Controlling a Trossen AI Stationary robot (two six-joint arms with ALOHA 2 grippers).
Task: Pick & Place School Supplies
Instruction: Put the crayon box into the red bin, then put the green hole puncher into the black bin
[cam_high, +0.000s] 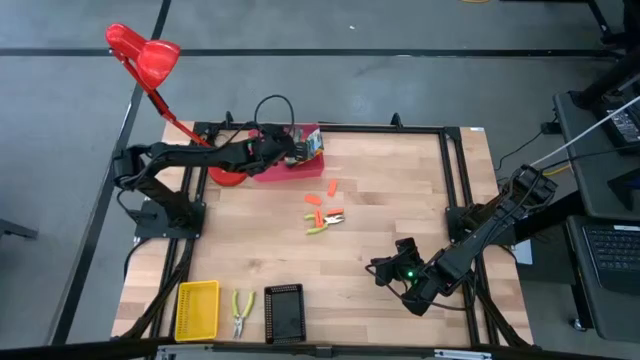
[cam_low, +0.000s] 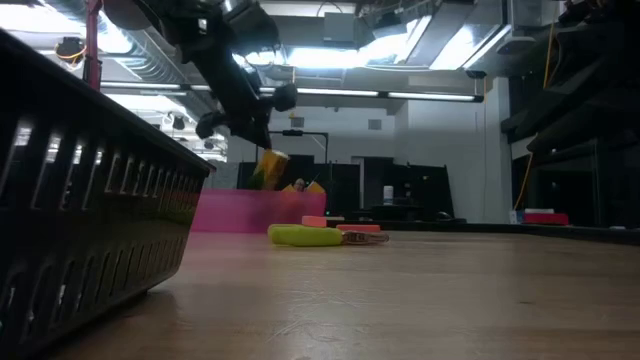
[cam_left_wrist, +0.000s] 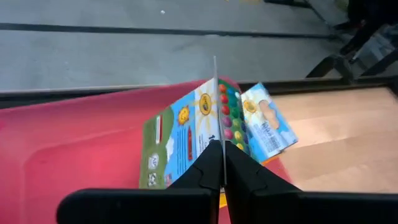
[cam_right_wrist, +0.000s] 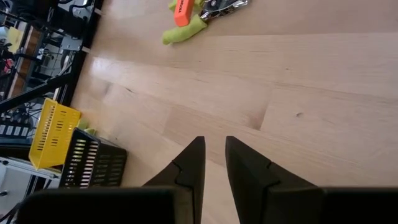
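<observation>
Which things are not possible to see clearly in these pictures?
- Red tray contents: high view, left gripper covers them; left wrist view, the held box blocks them.
- Box print: too small to read.
- Orange pieces: high view, too small to count.
- Black tray: low view, cut off by the edge.

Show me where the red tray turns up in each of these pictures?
High view: red tray at the table's far edge, under the left gripper.
Low view: tray is the pink wall mid-left.
Left wrist view: tray fills the frame.
Right wrist view: not in it.
Shared landmark: the printed box the left gripper holds.
</observation>
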